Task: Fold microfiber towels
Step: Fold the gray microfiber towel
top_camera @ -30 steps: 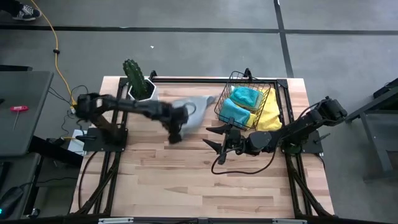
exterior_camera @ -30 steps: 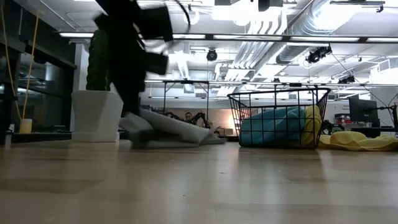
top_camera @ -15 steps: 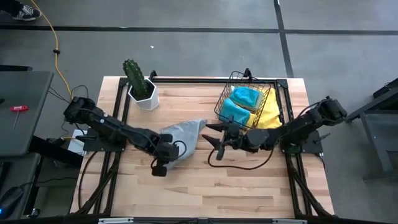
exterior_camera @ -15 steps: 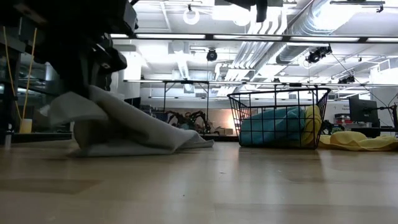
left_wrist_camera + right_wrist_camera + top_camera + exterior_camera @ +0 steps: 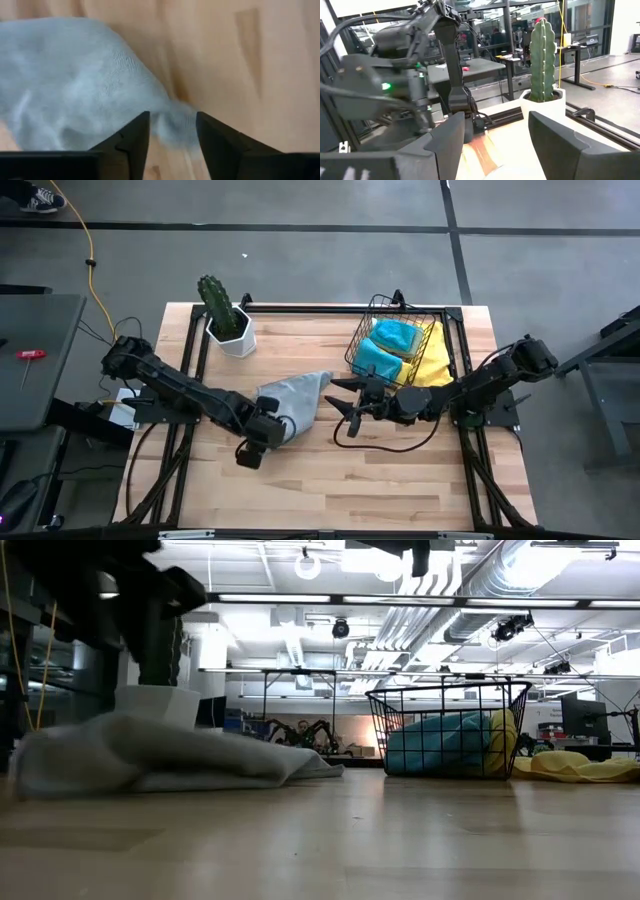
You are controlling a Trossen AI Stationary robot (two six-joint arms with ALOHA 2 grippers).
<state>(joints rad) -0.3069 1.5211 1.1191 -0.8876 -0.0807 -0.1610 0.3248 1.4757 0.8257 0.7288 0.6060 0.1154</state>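
Dragged toward the table's near-left side over the past second, the grey towel (image 5: 293, 396) now lies spread low on the wood, its far tip pointing toward the black wire basket (image 5: 392, 340). From table height the towel (image 5: 165, 752) reads as a flat, rumpled mound with the left arm's dark bulk above its near end. The left gripper (image 5: 252, 451) sits at the towel's near corner, its arm stretched low across the table from the left edge. The left wrist camera shows its two fingers (image 5: 131, 140) parted, the cloth's edge (image 5: 75, 85) bunched just ahead of the gap and not pinched between them.

The right gripper (image 5: 340, 402) hovers just beside the towel's far tip, fingers partly open, its arm reaching in from the right edge. Its wrist camera shows the potted cactus (image 5: 543, 55) at the table's edge and the left arm beside it.

Two teal towels (image 5: 385, 347) fill the basket, with a yellow towel (image 5: 434, 365) spilling out beside it. The overhead view places the cactus (image 5: 221, 312) at the table's far-left corner.
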